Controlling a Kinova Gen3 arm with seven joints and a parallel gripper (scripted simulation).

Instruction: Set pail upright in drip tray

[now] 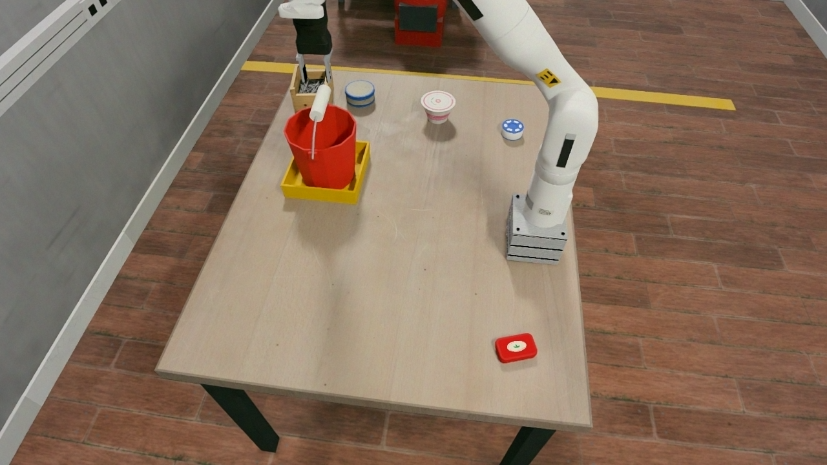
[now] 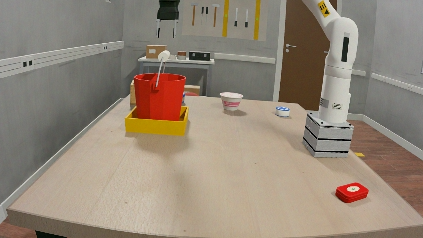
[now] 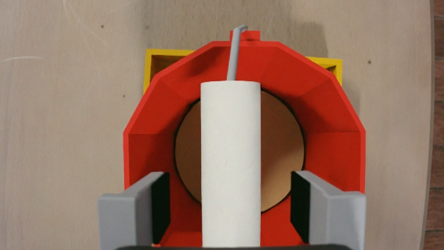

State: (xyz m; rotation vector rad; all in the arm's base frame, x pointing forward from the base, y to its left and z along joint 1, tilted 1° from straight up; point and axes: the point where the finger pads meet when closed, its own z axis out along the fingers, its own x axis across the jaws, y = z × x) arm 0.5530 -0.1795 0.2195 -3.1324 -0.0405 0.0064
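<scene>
The red pail (image 1: 321,147) stands upright inside the yellow drip tray (image 1: 325,179) at the table's far left. It also shows in the exterior view, pail (image 2: 159,96) in tray (image 2: 156,122). Its wire handle stands up, with the white grip (image 1: 319,102) above the rim. My gripper (image 2: 166,29) hangs open and empty, well above the white grip (image 2: 163,55) and apart from it. In the wrist view the open fingers flank the white grip (image 3: 230,160) from above, over the pail (image 3: 243,139). The tray's corners (image 3: 156,62) show behind the pail.
A wooden box (image 1: 307,89) of small parts stands just behind the tray. A blue-banded round tub (image 1: 359,92), a pink-and-white cup (image 1: 437,106) and a small blue-and-white cap (image 1: 512,128) stand along the far side. A red tin (image 1: 515,347) lies near the front right. My arm's base (image 1: 536,231) is at the right edge.
</scene>
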